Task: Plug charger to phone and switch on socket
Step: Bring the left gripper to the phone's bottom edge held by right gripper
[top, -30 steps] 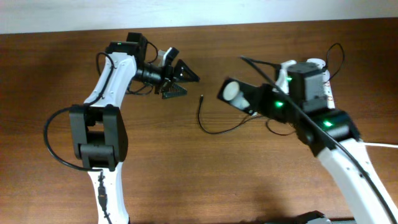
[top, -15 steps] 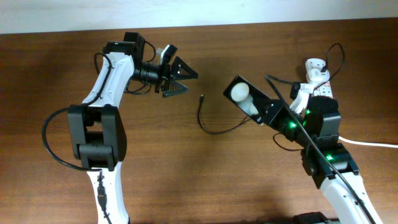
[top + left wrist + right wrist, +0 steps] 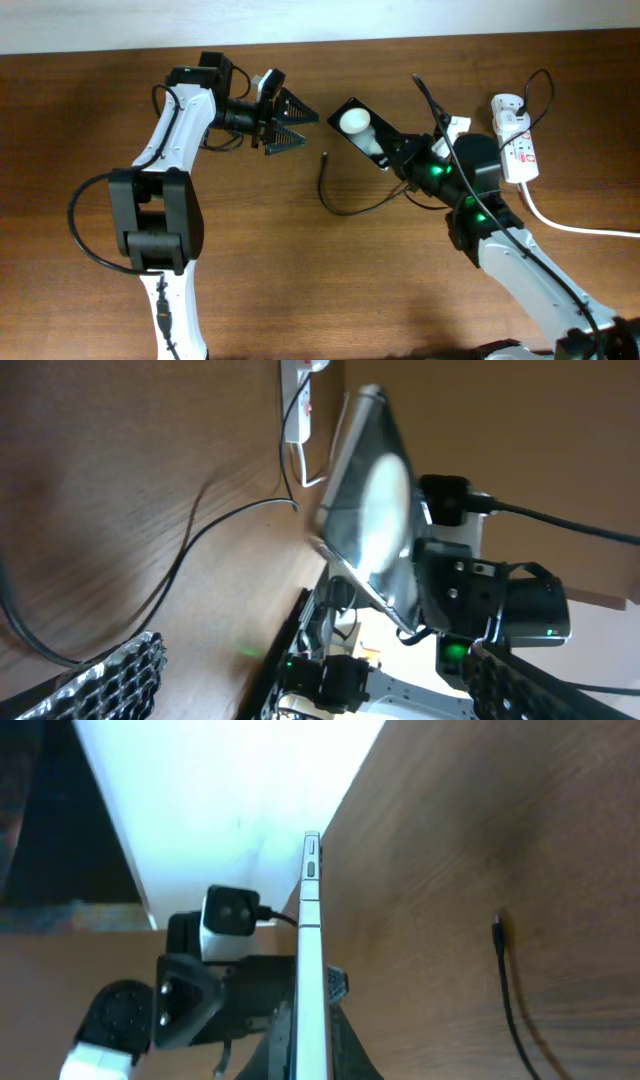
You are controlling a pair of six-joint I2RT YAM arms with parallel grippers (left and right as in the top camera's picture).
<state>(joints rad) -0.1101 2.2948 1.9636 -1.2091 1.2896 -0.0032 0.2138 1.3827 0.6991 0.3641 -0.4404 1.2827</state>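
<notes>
Spanning the scene, the wooden table carries the socket at far right. The right gripper clamps the phone at centre, while the left gripper gapes wide and empty. The charger lies between them, just nearer.

Left arm: forearm angled up, wrist pointing right, left gripper fingers spread wide. Right arm: reaching left toward centre, right gripper clamped on phone, green LEDs lit.
</notes>
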